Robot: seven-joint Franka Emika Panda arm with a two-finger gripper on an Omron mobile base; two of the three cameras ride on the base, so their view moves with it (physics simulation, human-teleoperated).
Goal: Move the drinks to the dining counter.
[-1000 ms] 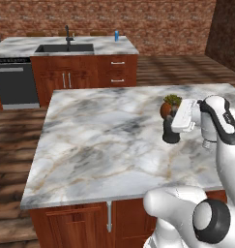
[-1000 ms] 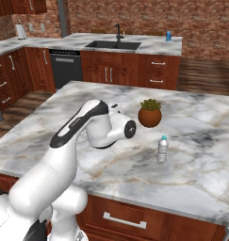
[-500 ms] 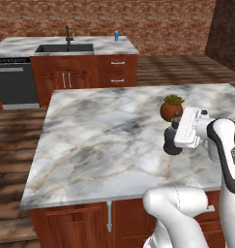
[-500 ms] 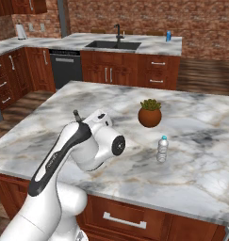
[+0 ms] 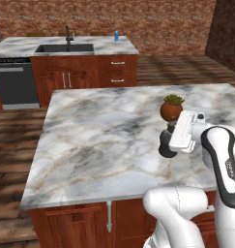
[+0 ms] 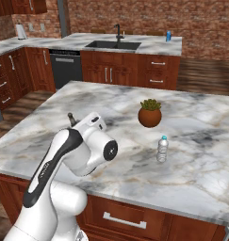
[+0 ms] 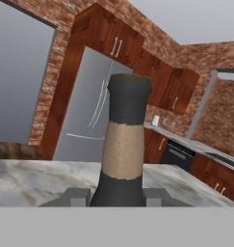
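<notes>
Far back, the long dining counter (image 5: 109, 46) with the black sink has a blue-and-white can (image 5: 116, 36) standing on it. Closer, the marble island (image 6: 111, 108) holds a plant pot (image 6: 150, 113) and, seen from the right side, a clear water bottle (image 6: 161, 149) beside it. Up close, the gripper (image 7: 118, 197) squeezes a black bottle (image 7: 123, 144) between its fingers.

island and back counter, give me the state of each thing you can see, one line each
black bottle: upright between the gripper fingers, apparently gripped
water bottle: upright on the island, capped, free
potted plant: upright on the island
blue can: upright on the dining counter beside the sink
faucet: no water seen running
dishwasher: shut
</notes>
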